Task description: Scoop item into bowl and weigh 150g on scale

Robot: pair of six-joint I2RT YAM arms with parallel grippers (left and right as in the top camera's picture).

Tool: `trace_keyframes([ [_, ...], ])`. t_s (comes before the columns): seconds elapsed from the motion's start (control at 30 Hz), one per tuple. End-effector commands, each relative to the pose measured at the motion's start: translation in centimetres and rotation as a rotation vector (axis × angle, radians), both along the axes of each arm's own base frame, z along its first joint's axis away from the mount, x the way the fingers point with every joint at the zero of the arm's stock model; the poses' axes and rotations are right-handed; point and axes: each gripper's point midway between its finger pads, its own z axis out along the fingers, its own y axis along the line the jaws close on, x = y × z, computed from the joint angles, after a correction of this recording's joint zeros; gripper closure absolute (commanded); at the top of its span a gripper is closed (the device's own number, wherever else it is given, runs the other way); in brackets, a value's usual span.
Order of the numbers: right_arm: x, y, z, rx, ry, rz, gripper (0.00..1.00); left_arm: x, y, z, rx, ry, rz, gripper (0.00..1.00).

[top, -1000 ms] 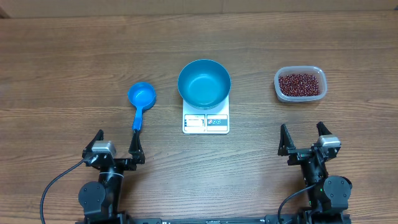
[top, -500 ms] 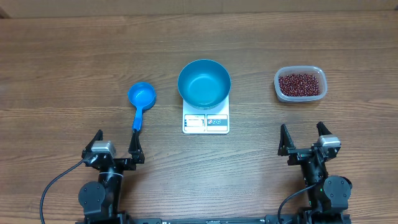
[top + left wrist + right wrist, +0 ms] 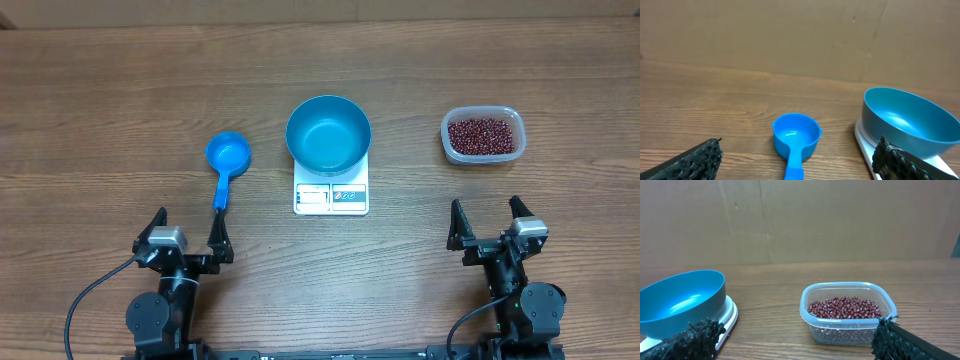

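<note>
Overhead: both grippers are sitting wide open & holding nothing; bowl is sitting on scale, mid-table.
L gripper [image 3: 188, 216] is resting w/ jaws spread wide, just short of the blue scoop's [image 3: 228, 158] handle end, not touching it. R gripper [image 3: 485, 206] is resting likewise, wide, well short of the clear tub [image 3: 481, 108]. Blue bowl [image 3: 328, 133] is sitting upright on the white scale [image 3: 331, 197], covering its rear part, w/ the display strip showing at front. Beans [image 3: 484, 135] are lying as a loose heap in the tub, right of the scale & apart from it. Scoop is lying on the wood table [image 3: 100, 100] left of the bowl, cup end away from the arms, handle pointing toward L gripper. L wrist cam is showing scoop ahead btwn its fingers, bowl at right. R wrist cam is showing tub of beans ahead, bowl & scale at left.
</note>
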Motion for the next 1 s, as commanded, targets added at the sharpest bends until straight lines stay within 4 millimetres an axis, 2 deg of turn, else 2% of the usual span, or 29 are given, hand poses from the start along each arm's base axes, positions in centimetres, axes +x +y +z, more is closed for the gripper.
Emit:
trace_keyframes([
  [0.0, 0.0, 0.0, -0.2, -0.008, -0.005, -0.002, 0.00, -0.2, -0.7, 1.1, 0.018, -0.025, -0.044, 0.00],
  [0.27, 0.0, 0.0, -0.2, -0.008, -0.005, -0.002, 0.00, -1.1, -1.1, 4.7, 0.072, 0.005, -0.062, 0.00],
  [0.4, 0.0, 0.0, -0.2, -0.008, -0.005, -0.002, 0.00, -0.4, -1.0, 6.9, 0.084, 0.074, -0.069, 0.00],
  [0.53, 0.0, -0.1, -0.2, -0.009, -0.005, -0.002, 0.00, 1.3, -2.1, 8.7, 0.109, 0.194, -0.167, 0.00],
  [0.73, 0.0, 0.0, -0.2, -0.008, -0.005, -0.002, 0.00, 4.7, -1.2, 10.4, 0.093, 0.465, -0.179, 0.00],
  [0.83, 0.0, 0.0, -0.2, -0.009, -0.005, -0.002, 0.00, 6.9, -0.1, 10.2, 0.087, 0.673, -0.163, 0.00],
  [0.97, 0.0, 0.0, -0.2, -0.008, -0.005, -0.002, 0.00, 8.7, 0.8, 8.9, 0.078, 0.875, -0.158, 0.01],
])
